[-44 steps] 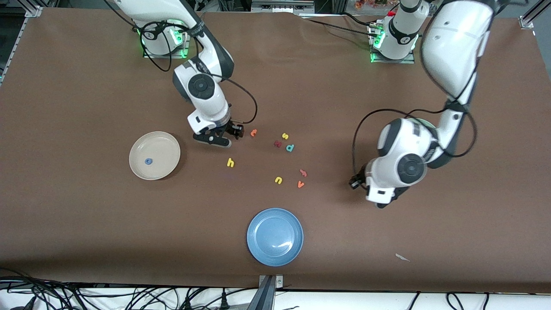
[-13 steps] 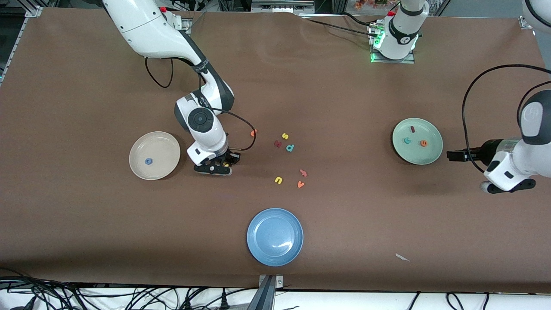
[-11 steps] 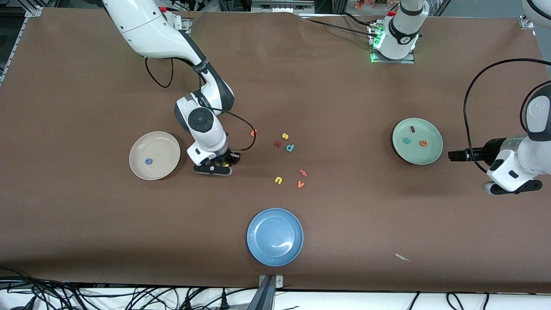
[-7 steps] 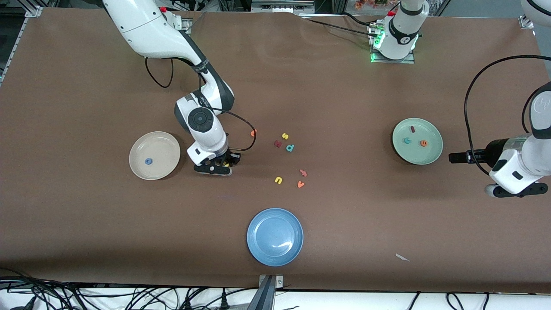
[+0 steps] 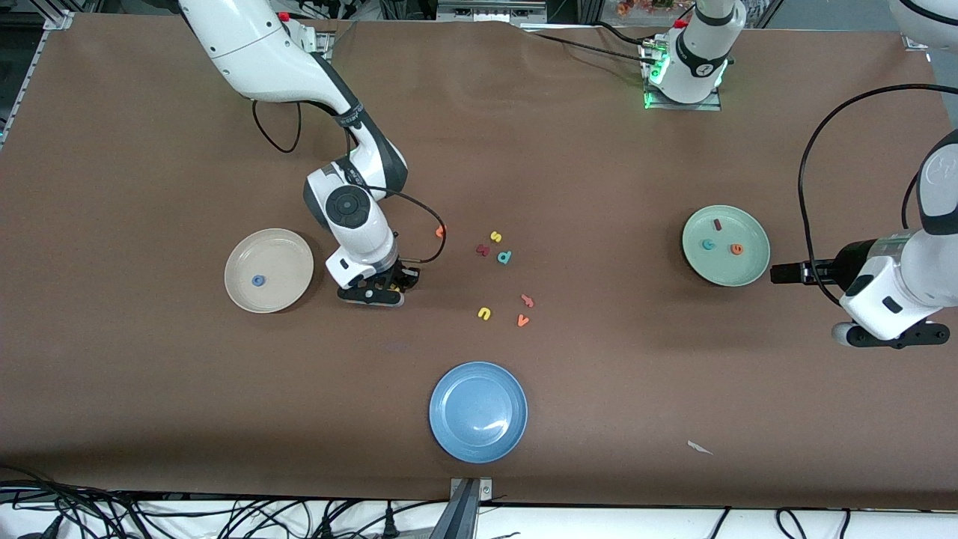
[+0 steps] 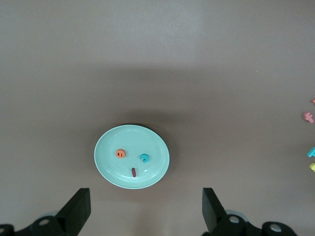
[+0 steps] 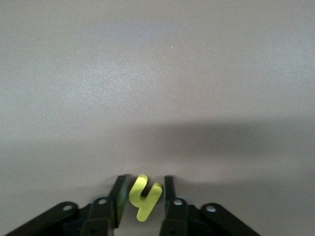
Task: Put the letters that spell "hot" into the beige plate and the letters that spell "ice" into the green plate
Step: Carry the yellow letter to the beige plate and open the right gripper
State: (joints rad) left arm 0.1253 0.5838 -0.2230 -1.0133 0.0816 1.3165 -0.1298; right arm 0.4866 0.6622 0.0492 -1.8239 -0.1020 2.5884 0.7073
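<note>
The yellow h (image 7: 143,196) lies on the table between the fingers of my right gripper (image 7: 145,178), which stands narrowly open around it with a sliver of gap on each side. Seen from the front, that right gripper (image 5: 389,287) is down beside the beige plate (image 5: 281,254), which holds the blue o (image 5: 257,281). The orange t (image 5: 440,231) lies loose, farther from the camera. The green plate (image 5: 760,262) holds the dark red i (image 5: 717,224), teal c (image 5: 706,244) and orange e (image 5: 737,249). My left gripper (image 5: 786,273) hangs open and empty beside it; its wrist view shows the green plate (image 6: 108,147).
Loose letters lie mid-table: a yellow s (image 5: 495,236), dark red k (image 5: 483,250), teal p (image 5: 504,257), yellow u (image 5: 484,314), orange v (image 5: 522,320) and a pinkish one (image 5: 527,301). A blue plate (image 5: 477,412) sits nearest the camera, with a paper scrap (image 5: 700,448) beside it.
My right gripper went from beside the t down to the h and has stayed there. My left arm swung off toward its end of the table, uncovering the green plate, and is still drifting slightly.
</note>
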